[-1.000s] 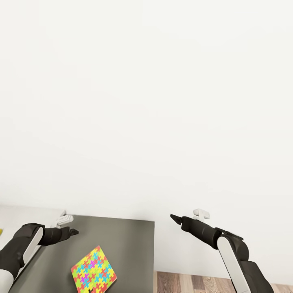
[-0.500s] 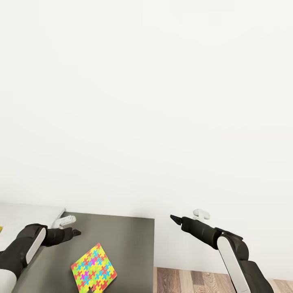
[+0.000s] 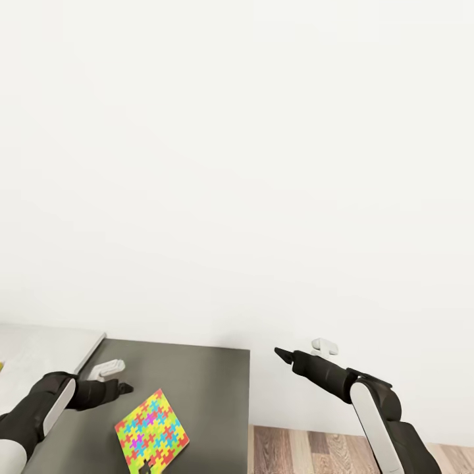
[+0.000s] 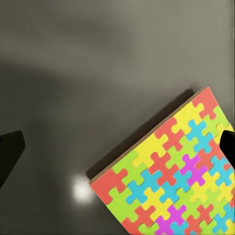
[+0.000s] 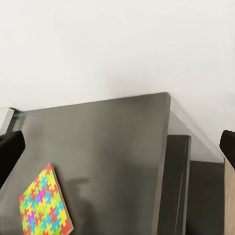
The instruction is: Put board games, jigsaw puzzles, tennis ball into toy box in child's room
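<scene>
One jigsaw puzzle [image 3: 151, 431], a flat square of bright interlocking pieces, lies on the dark grey lower section of the table [image 3: 204, 382]. My left gripper [image 3: 125, 387] hovers to the left of the puzzle's far corner. In the left wrist view the puzzle [image 4: 181, 181] lies under one side of the left gripper [image 4: 117, 147], whose fingertips [image 4: 10, 152] stand wide apart, open and empty. My right gripper [image 3: 279, 353] hangs off the table's right edge in front of the wall. The right wrist view shows the right gripper [image 5: 117, 147] open, with the puzzle [image 5: 44, 203] far off.
The light grey upper table top [image 3: 39, 349] adjoins the dark section at the left, with a yellow sliver [image 3: 1, 364] at the frame edge. A plain white wall [image 3: 237, 164] rises behind. Wood-plank floor [image 3: 303, 454] lies right of the table.
My left gripper has come down and toward the puzzle's far corner. The right arm and the puzzle have stayed put.
</scene>
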Robot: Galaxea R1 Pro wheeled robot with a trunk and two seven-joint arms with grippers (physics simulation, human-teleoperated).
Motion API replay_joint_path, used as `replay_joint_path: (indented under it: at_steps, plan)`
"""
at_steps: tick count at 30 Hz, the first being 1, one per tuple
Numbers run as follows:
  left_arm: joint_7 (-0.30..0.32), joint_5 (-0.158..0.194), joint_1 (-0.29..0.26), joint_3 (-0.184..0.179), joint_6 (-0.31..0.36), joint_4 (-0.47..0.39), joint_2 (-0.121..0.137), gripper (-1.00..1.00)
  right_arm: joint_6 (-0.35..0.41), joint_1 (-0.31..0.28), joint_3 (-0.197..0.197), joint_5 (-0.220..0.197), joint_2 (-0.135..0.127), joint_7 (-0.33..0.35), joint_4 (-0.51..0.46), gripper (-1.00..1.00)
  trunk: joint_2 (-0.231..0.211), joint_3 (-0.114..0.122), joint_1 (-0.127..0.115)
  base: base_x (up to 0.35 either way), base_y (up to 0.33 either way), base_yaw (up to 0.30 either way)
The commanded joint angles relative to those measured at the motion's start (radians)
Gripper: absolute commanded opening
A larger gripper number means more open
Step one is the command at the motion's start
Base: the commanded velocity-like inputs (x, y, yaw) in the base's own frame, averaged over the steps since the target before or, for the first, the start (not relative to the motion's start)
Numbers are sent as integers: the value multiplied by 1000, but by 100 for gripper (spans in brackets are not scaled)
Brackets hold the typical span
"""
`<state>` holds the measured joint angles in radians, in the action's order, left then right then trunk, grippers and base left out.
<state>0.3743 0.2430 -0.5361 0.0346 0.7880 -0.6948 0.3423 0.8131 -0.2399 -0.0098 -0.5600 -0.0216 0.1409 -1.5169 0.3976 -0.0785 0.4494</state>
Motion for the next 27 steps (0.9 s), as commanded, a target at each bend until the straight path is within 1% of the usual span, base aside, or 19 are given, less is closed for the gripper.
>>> replay_joint_path:
  at_steps: [1, 11, 20, 23, 27]
  plan:
    - [12, -1, -1, 2, 6, 0, 0, 100, 5, -1, -1, 5, 0, 6, -1, 100, 2, -4, 1, 0, 0, 0]
    - [95, -2, -1, -2, 2, 4, 3, 100, 3, -1, -2, 5, 0, 8, -1, 100, 2, -21, 1, 0, 0, 0]
    - [221, -4, -1, -1, -1, 4, 8, 100, 0, -1, -2, 5, 2, 9, 0, 100, 2, -35, 1, 0, 0, 0]
    - [244, -5, -1, -2, -3, 5, 11, 100, -1, -1, -1, 5, 2, 9, 0, 100, 2, -40, 1, 0, 0, 0]
    - [255, -5, -1, -2, -4, 5, 19, 100, -2, -1, 0, 5, 3, 9, 0, 100, 2, -47, 1, 0, 0, 0]
